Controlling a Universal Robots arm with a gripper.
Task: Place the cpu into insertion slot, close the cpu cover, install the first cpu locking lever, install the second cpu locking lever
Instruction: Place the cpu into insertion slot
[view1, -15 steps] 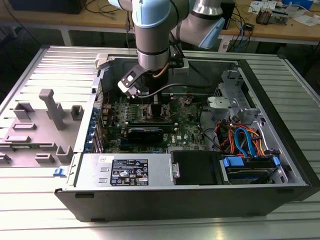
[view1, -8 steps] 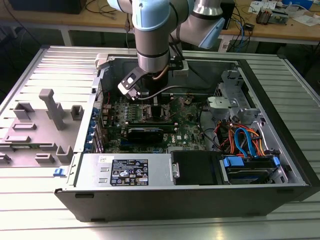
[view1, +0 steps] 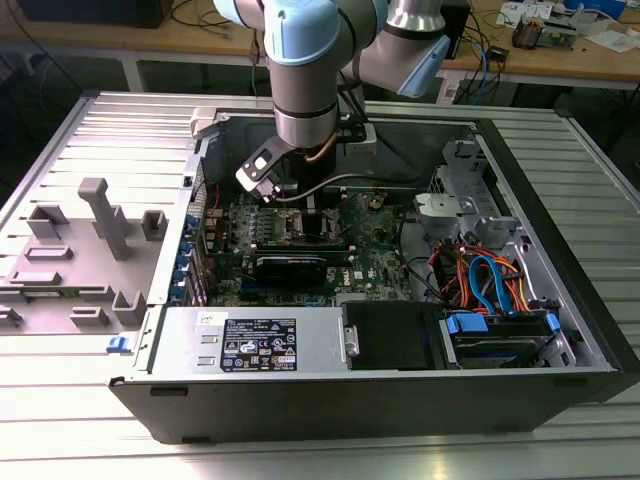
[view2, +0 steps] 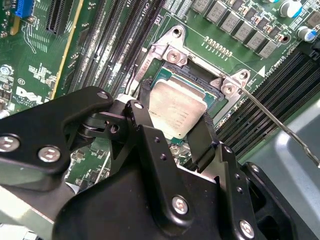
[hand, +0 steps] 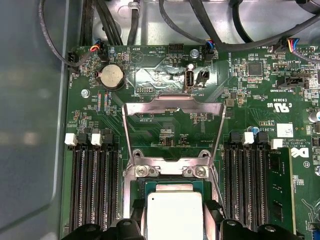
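My gripper (view2: 175, 114) reaches down into the open computer case (view1: 560, 250), over the motherboard. Its two black fingers (view2: 204, 132) are shut on opposite edges of the cpu (view2: 176, 107), a flat silver-topped square chip. The cpu (hand: 175, 212) sits level inside the silver rim of the insertion slot (hand: 170, 171); I cannot tell whether it is fully seated. The cpu cover (hand: 172, 106) stands swung open behind the slot, with the board visible through its cut-out. A thin metal locking lever (view2: 280, 125) sticks out free beside the socket.
Long black memory slots (hand: 92, 190) flank the socket on both sides. A black expansion card (view1: 292, 265) lies near the socket. Cables and a drive bay (view1: 495, 290) fill the exterior view's right, and a power supply (view1: 255, 340) sits in front. Grey fixtures (view1: 100, 215) stand outside the case.
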